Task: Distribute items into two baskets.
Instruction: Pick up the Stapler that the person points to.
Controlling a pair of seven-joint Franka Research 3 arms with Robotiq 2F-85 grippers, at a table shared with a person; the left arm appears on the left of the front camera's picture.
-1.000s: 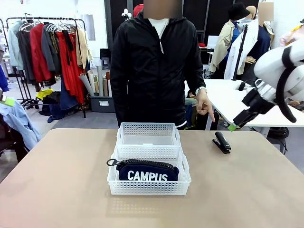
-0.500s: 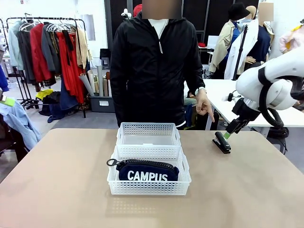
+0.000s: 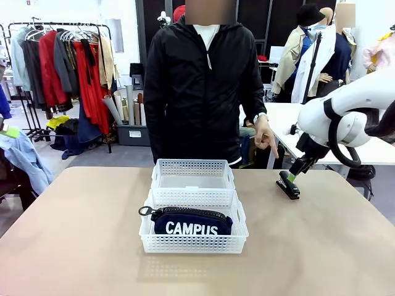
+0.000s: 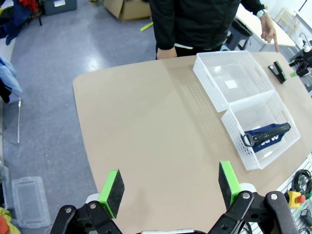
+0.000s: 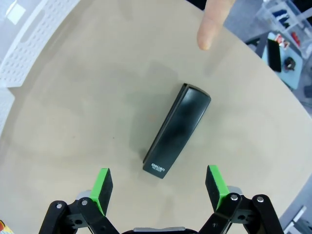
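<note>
On the tan desk (image 3: 74, 246) the pouch (image 3: 192, 223) lay in the near basket (image 3: 193, 245), with the second basket (image 3: 193, 166) just behind it. Toward the far right edge, the right gripper (image 5: 158, 181), jaws spread, had descended over the stapler (image 3: 287, 186), apparently without touching it. The left gripper (image 4: 168, 187) hung open.

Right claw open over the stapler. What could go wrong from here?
1. The stapler lies skewed to the right claw's open pads, so closing may twist it or squeeze it out.
2. The person's finger points close to the stapler, so a descent might brush it.
3. The stapler sits low on the table, so the pads may scrape the top first.
</note>
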